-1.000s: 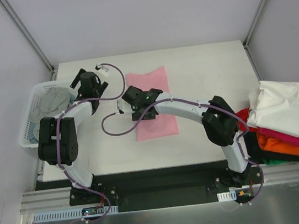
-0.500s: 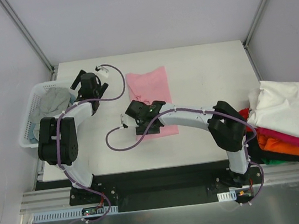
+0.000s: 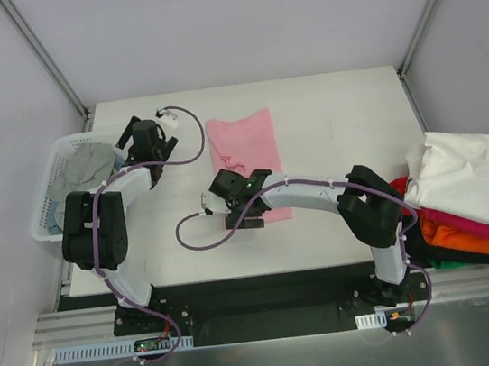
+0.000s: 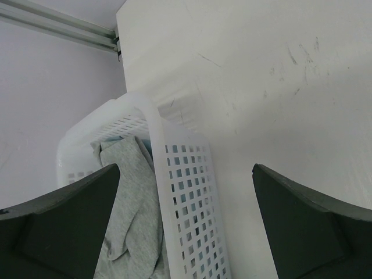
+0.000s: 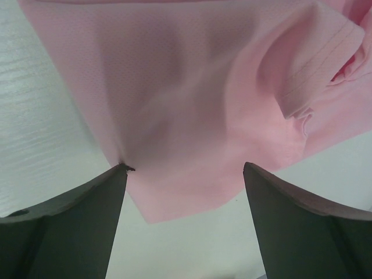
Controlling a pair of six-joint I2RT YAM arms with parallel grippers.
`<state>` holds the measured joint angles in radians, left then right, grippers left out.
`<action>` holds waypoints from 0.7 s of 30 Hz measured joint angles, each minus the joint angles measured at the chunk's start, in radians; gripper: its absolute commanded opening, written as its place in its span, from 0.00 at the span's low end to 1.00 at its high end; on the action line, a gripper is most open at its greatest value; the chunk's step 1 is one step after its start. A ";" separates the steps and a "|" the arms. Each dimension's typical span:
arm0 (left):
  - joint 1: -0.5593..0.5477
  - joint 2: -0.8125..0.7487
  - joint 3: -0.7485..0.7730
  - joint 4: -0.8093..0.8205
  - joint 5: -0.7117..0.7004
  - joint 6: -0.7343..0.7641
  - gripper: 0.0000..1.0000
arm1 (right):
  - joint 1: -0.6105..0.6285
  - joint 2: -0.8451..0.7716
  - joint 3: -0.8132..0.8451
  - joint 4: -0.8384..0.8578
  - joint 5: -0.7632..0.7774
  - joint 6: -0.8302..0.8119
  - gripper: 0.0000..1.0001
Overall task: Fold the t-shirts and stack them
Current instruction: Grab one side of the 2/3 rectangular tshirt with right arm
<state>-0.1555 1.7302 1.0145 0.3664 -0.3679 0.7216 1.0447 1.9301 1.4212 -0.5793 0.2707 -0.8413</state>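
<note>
A light pink t-shirt (image 3: 245, 155) (image 5: 192, 87) lies folded into a long strip on the middle of the table. My right gripper (image 3: 241, 211) (image 5: 185, 168) hangs open over the strip's near left corner, one fingertip (image 5: 119, 171) at the cloth's edge, nothing between the jaws. A grey t-shirt (image 3: 87, 164) (image 4: 125, 197) lies crumpled in the white basket (image 3: 48, 224) (image 4: 192, 192). My left gripper (image 3: 136, 139) (image 4: 186, 168) is wide open above the basket's right wall, holding nothing. At the right edge is a pile of t-shirts with a white one (image 3: 471, 174) on top.
Under the white shirt the pile shows magenta (image 3: 455, 224), orange (image 3: 453, 243) and black (image 3: 432, 255) cloth, overhanging the table's right edge. The basket sits at the table's left edge. Metal frame posts (image 3: 44, 56) rise at the far corners.
My right gripper has moved toward the near end of the pink shirt, from over its middle to its near left corner, and its jaws have widened. The left arm has stayed still.
</note>
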 measured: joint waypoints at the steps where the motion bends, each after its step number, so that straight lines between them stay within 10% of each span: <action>1: 0.000 0.000 0.000 -0.002 0.000 0.000 0.99 | 0.001 0.000 -0.004 0.000 -0.003 0.003 0.85; 21: 0.000 0.000 -0.017 -0.006 0.000 0.000 0.99 | 0.020 0.011 -0.068 0.010 -0.031 0.019 0.80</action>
<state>-0.1558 1.7302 0.9974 0.3603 -0.3679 0.7212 1.0649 1.9411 1.3533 -0.5694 0.2401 -0.8223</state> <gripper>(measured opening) 0.993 0.827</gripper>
